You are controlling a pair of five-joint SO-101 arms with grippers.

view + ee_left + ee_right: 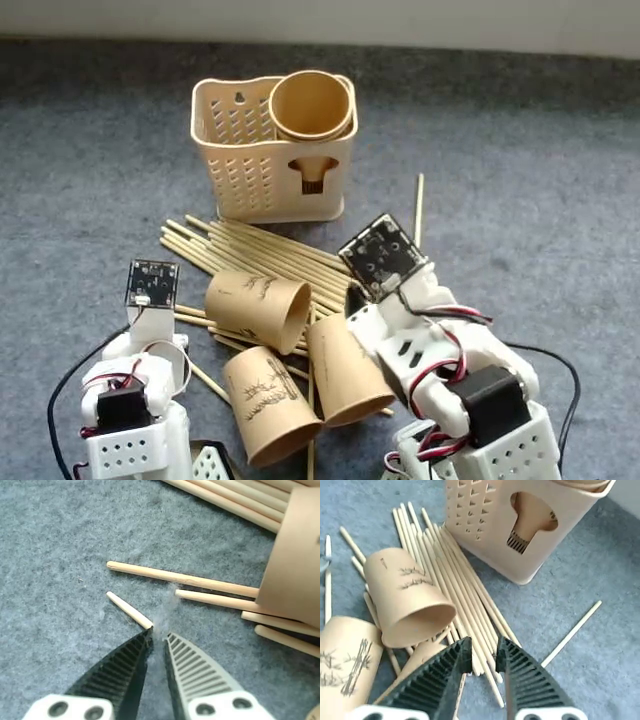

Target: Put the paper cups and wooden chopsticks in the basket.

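The basket [240, 170] stands upright at the far side of the grey bench [100, 200], a stack of nested paper cups [310, 105] already upright inside it. In front of it the wooden chopsticks [270, 258] lie in a loose fan, and one stray chopstick [418, 210] lies apart beside the basket. Three cups lie on their sides among the sticks: the upper one [258, 310], a near one [268, 403] and a third [345, 368] right beside the right arm.

The right end effector [482, 647] hangs just above the near end of the chopstick fan, its jaws a little apart and holding nothing, the upper cup just beside it. The left end effector [158, 635] sits low over the bench, its jaws parted by a narrow slit and empty, its tips just short of a short stick [129, 609]
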